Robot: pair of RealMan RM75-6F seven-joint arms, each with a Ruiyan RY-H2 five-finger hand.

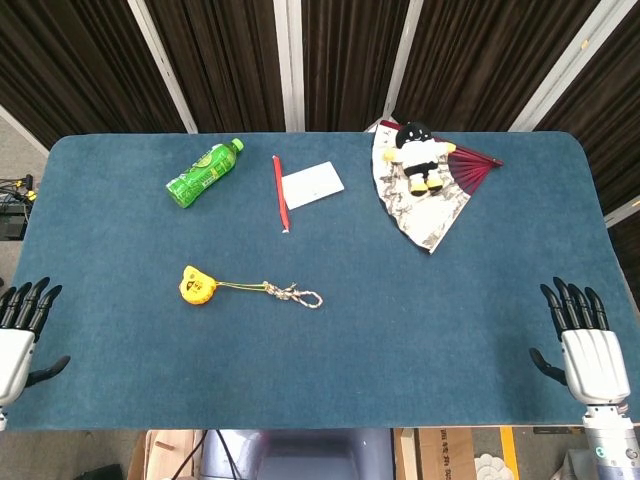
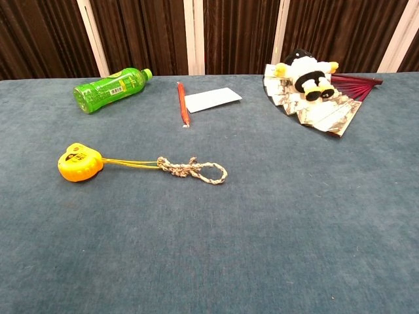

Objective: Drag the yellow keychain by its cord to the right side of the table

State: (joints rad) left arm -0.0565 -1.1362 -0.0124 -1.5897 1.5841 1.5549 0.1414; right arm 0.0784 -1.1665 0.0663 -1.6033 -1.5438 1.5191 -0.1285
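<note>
The yellow keychain [image 1: 196,284] [image 2: 79,162] lies on the blue table, left of the middle. Its thin yellow cord runs right into a braided, knotted loop [image 1: 297,295] [image 2: 195,170]. My left hand [image 1: 18,338] sits at the table's near left corner, fingers apart, holding nothing. At the near right corner my right hand [image 1: 582,343] is likewise spread and empty. Both hands are far from the keychain and show only in the head view.
A green bottle [image 1: 204,172] lies on its side at the back left. A red sausage stick and a white card [image 1: 312,184] lie at the back middle. A paper fan [image 1: 428,200] with a plush toy [image 1: 418,154] on it lies back right.
</note>
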